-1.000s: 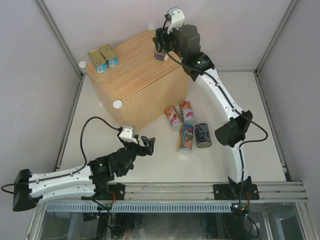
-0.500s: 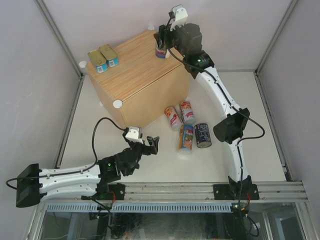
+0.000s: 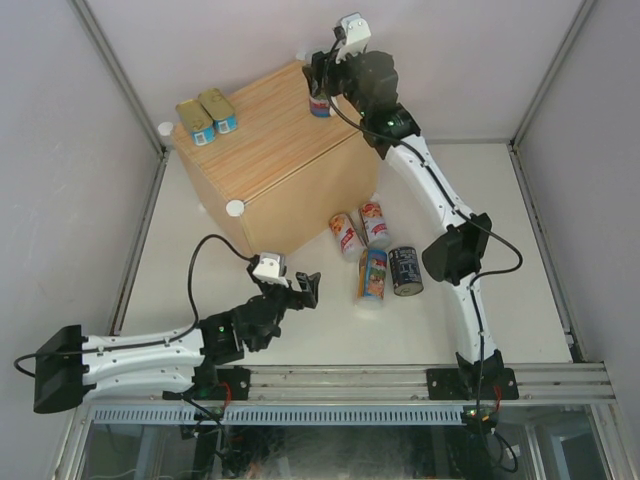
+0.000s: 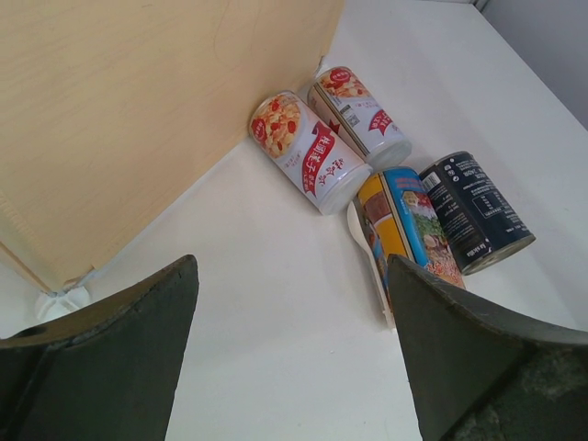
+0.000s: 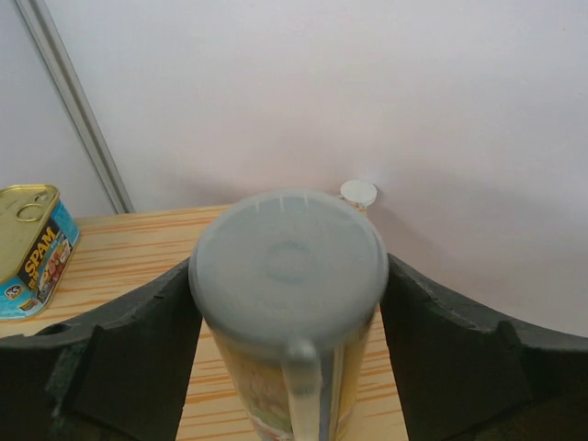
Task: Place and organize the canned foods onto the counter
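The counter (image 3: 270, 140) is a light-wood box at the back. Two flat gold-topped tins (image 3: 194, 120) (image 3: 217, 110) lie side by side at its left corner. My right gripper (image 3: 322, 88) is open around a tall yellow-labelled can with a grey lid (image 5: 288, 266), upright at the counter's far corner (image 5: 119, 266). Two red-white cans (image 4: 308, 152) (image 4: 358, 115), an orange-blue can (image 4: 409, 230) and a dark can (image 4: 476, 211) lie on their sides on the white floor by the counter's front. My left gripper (image 3: 300, 290) is open and empty, low over the floor, short of them.
White knobs mark the counter's corners (image 3: 235, 208) (image 3: 165, 128); one (image 5: 358, 192) sits just behind the tall can. A Spam tin (image 5: 32, 243) shows at the left of the right wrist view. The enclosure's walls stand close behind the counter.
My left arm has barely moved. My right gripper has shifted slightly toward the back, open around its can over the far corner.
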Available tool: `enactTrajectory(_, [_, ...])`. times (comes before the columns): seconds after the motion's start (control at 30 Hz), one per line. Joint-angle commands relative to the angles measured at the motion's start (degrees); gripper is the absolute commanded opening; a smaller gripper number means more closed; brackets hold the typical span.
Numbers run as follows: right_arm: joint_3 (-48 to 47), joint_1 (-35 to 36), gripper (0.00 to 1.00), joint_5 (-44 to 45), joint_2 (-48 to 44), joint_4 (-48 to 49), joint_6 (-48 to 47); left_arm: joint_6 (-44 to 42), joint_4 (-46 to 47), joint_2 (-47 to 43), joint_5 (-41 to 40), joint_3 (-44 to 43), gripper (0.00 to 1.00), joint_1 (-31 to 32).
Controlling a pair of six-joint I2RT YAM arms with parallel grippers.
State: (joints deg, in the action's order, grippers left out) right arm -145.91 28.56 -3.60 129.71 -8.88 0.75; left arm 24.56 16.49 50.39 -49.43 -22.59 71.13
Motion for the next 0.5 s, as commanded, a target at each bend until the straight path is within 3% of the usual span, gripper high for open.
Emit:
enactTrajectory(0.0, [-2.39,0.20,0.75,-0.67,0.43,4.70,0.73,-1.17,2.84,0.43,-1.46,-0.10,0.87,0.16])
enactTrajectory(0.47, [0.25,-0.23,0.82,-1.47,-1.65,6.56,1.87,-1.59,2.27,1.80,-1.05,-2.32,0.88,0.15])
